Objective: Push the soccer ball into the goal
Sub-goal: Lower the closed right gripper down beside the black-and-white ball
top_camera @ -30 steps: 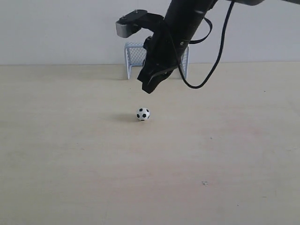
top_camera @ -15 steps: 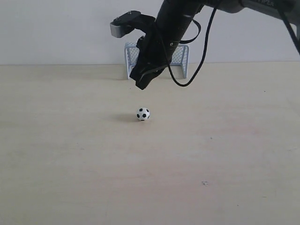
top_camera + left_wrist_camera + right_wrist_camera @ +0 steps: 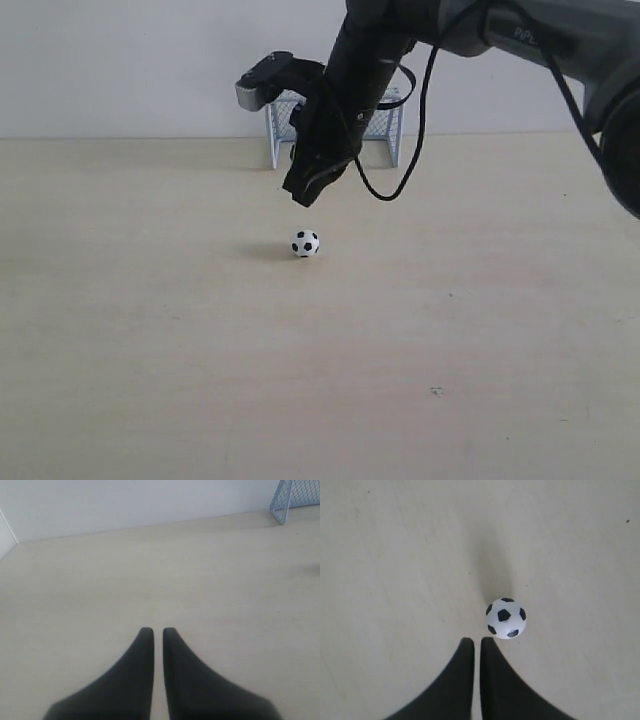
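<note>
The small black-and-white soccer ball [image 3: 305, 243] [image 3: 506, 618] rests on the pale table. Behind it, against the back wall, stands the pale blue mesh goal [image 3: 282, 128] [image 3: 295, 497], partly hidden by the arm. My right gripper [image 3: 304, 192] [image 3: 477, 640] hangs shut and empty in the air above the ball, between ball and goal, not touching it. In the right wrist view the ball lies just off the fingertips. My left gripper [image 3: 154, 630] is shut over bare table, far from the ball, and does not show in the exterior view.
The pale wooden table [image 3: 150, 330] stretches wide around the ball. A white wall [image 3: 120, 60] closes the back. A black cable [image 3: 415, 130] loops down from the right arm in front of the goal.
The right gripper has shifted slightly left, then come down a little toward the ball. The ball and goal have not moved.
</note>
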You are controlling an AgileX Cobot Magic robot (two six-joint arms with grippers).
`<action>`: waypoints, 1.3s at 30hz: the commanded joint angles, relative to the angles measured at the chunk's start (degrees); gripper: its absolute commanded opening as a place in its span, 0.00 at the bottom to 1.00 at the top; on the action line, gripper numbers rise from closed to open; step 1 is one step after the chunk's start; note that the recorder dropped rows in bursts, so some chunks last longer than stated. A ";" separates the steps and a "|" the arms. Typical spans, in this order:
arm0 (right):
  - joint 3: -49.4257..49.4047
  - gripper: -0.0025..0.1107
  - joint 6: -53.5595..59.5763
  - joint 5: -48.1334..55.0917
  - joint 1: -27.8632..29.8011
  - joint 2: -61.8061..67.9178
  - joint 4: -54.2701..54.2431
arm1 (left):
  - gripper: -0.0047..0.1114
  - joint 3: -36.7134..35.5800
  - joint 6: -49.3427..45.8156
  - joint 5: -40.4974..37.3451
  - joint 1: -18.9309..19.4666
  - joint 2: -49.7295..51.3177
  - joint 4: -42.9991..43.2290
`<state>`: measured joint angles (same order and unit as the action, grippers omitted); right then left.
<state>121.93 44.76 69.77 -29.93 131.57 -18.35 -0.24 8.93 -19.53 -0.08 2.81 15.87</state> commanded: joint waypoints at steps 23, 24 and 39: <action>0.41 0.02 4.85 0.19 -3.88 5.22 4.77 | 0.09 0.24 0.53 0.19 -0.45 0.31 0.03; 0.41 0.02 4.85 0.19 -3.88 5.22 4.77 | 0.09 0.24 0.53 0.19 -0.45 0.31 0.03; 0.41 0.02 5.12 0.19 -3.78 6.86 4.05 | 0.09 0.24 0.53 0.19 -0.45 0.31 0.03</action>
<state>122.03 49.15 69.77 -33.74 138.25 -14.12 -0.24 8.93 -19.53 -0.08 2.81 15.87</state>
